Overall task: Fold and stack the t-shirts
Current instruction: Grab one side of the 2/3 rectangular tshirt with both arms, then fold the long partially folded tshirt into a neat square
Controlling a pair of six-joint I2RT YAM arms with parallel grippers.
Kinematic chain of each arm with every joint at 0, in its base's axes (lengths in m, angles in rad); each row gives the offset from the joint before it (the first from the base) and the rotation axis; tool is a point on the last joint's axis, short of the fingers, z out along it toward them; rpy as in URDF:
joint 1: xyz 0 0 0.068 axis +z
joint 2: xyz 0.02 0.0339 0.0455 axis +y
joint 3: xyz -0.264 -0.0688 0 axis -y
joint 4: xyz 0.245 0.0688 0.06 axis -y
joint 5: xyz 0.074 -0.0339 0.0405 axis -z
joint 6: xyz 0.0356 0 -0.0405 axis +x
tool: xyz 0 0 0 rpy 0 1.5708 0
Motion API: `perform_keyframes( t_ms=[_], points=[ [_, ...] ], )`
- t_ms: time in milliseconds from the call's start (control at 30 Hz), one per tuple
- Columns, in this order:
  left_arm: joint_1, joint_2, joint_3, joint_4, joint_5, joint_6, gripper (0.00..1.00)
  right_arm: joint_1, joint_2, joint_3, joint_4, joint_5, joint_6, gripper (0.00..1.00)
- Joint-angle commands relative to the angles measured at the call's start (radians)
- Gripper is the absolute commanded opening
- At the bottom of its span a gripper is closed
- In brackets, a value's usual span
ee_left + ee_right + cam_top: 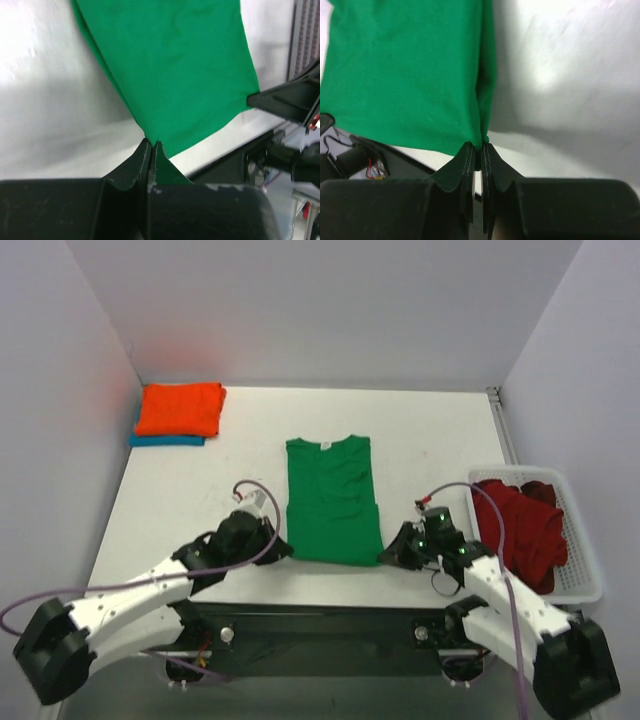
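A bright green t-shirt [332,498] lies flat as a long strip in the middle of the table, collar at the far end. My left gripper [283,549] is shut on its near left corner [165,140]. My right gripper [385,557] is shut on the near right corner [482,132], with cloth pinched between its fingertips. At the far left an orange t-shirt [180,408] sits folded on top of a teal-blue t-shirt [165,440]. Dark red t-shirts [525,525] lie crumpled in the basket on the right.
A white plastic basket [585,560] stands at the right edge of the table. The table's near edge [330,585] runs just below both grippers. White walls close in the back and sides.
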Motion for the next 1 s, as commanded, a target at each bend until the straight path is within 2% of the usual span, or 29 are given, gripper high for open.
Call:
perform_keyframes(
  t_ms=[0,100,167,267,300,400,467,567,700,867,967],
  points=[
    [-0.097,-0.156,-0.021,-0.232,-0.132,-0.086,0.00,0.067,-0.249,-0.036,-0.212,0.046,0.033,0.00],
    [-0.196,-0.299,0.009,-0.375,-0.231,-0.149,0.00,0.104,-0.432,-0.005,-0.349,0.076,0.062,0.00],
    [-0.214,-0.371,0.038,-0.423,-0.273,-0.172,0.00,0.106,-0.472,0.039,-0.417,0.098,0.063,0.00],
    [-0.211,-0.393,0.086,-0.464,-0.305,-0.165,0.00,0.107,-0.414,0.153,-0.429,0.137,0.014,0.00],
    [-0.207,-0.385,0.101,-0.469,-0.333,-0.159,0.00,0.106,-0.333,0.185,-0.429,0.158,-0.002,0.00],
    [-0.172,-0.304,0.195,-0.460,-0.348,-0.108,0.00,0.106,-0.169,0.331,-0.421,0.186,-0.043,0.00],
    [-0.100,-0.229,0.236,-0.428,-0.319,-0.055,0.00,0.101,-0.095,0.433,-0.402,0.203,-0.069,0.00],
    [0.054,-0.123,0.307,-0.330,-0.136,-0.014,0.00,0.083,0.093,0.563,-0.380,0.204,-0.094,0.00],
    [0.210,0.037,0.407,-0.236,-0.001,0.009,0.00,0.040,0.274,0.700,-0.359,0.171,-0.108,0.00],
    [0.327,0.276,0.541,-0.138,0.092,-0.007,0.00,-0.035,0.477,0.857,-0.332,0.116,-0.106,0.00],
    [0.394,0.437,0.636,-0.096,0.132,0.003,0.00,-0.093,0.654,0.978,-0.332,0.068,-0.111,0.00]
  ],
)
